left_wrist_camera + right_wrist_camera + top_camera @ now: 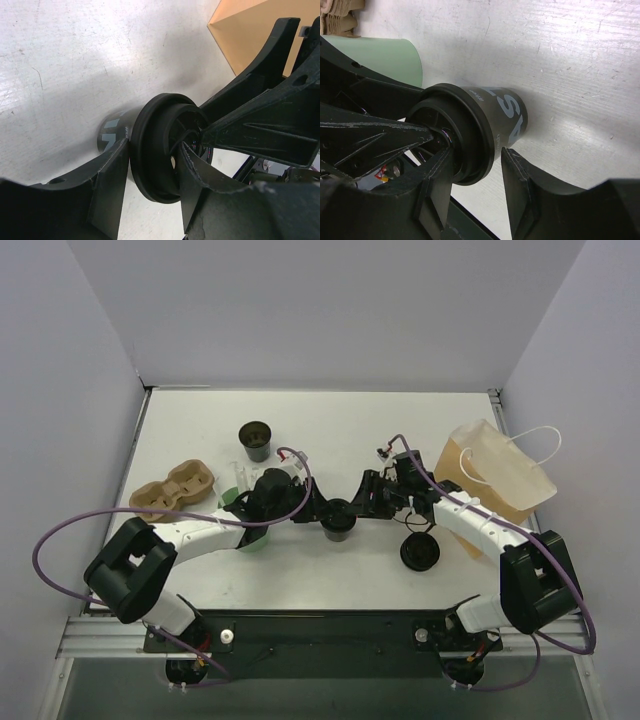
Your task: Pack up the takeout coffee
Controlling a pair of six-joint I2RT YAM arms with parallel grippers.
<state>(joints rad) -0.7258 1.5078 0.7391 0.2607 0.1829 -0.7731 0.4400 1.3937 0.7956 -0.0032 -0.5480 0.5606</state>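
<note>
Large pale letters are printed on the side wall of the takeout coffee cup (506, 116). In the right wrist view they are seen turned sideways and partly cut off, and "S" and "A" can be made out. Small print beside them cannot be read. In the left wrist view only pale fragments are seen.

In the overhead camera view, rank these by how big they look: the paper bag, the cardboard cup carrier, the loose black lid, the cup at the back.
1. paper bag
2. cardboard cup carrier
3. loose black lid and back cup: they look about alike, so unranked.
</note>
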